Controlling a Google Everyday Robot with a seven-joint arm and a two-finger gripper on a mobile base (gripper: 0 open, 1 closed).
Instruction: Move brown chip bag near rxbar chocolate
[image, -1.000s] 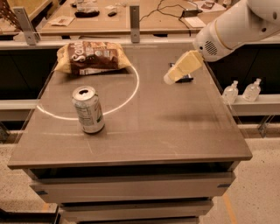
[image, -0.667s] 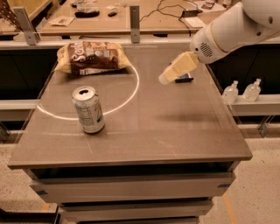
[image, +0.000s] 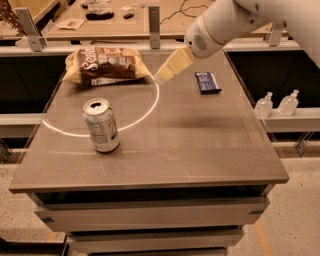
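Though close, chip bag (image: 105, 65) beside jaws

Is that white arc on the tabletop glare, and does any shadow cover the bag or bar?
Camera view: the white arc is a thin bright curve on the table, glare or marking I cannot tell; a soft shadow lies mid-table, off the brown chip bag and rxbar chocolate; the gripper is between them, evenly lit.

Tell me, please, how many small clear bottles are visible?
2 bottles on the ledge right of the table: one nearer it, one farther out. The tan claw hovers near the brown chip bag.
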